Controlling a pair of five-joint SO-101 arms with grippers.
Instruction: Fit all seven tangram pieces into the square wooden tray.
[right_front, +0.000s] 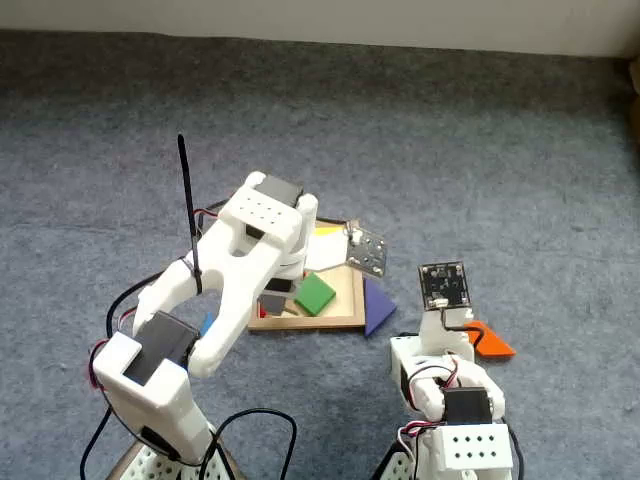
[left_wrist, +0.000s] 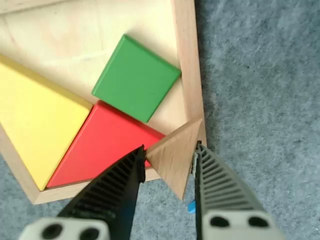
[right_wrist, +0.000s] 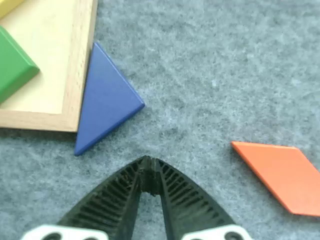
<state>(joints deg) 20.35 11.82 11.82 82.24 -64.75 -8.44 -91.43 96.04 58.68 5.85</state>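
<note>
At the bottom edge of the high view both arm bases stand on grey carpet (right_front: 480, 150). Lower right, the right gripper (right_wrist: 148, 163) hangs over bare carpet with its fingers pressed together, with the orange parallelogram (right_front: 488, 340) beside it. Toward the centre, the blue triangle (right_front: 378, 308) lies against the outside of the tray (right_front: 330, 323). The left gripper (left_wrist: 170, 149) pinches a plain wooden triangle (left_wrist: 174, 156) over the tray's corner rim. Inside the tray lie a green square (left_wrist: 136, 77), a red triangle (left_wrist: 105, 145) and a yellow triangle (left_wrist: 35, 125). Carpet runs on to a pale wall (right_front: 400, 20) along the top of the frame.
</note>
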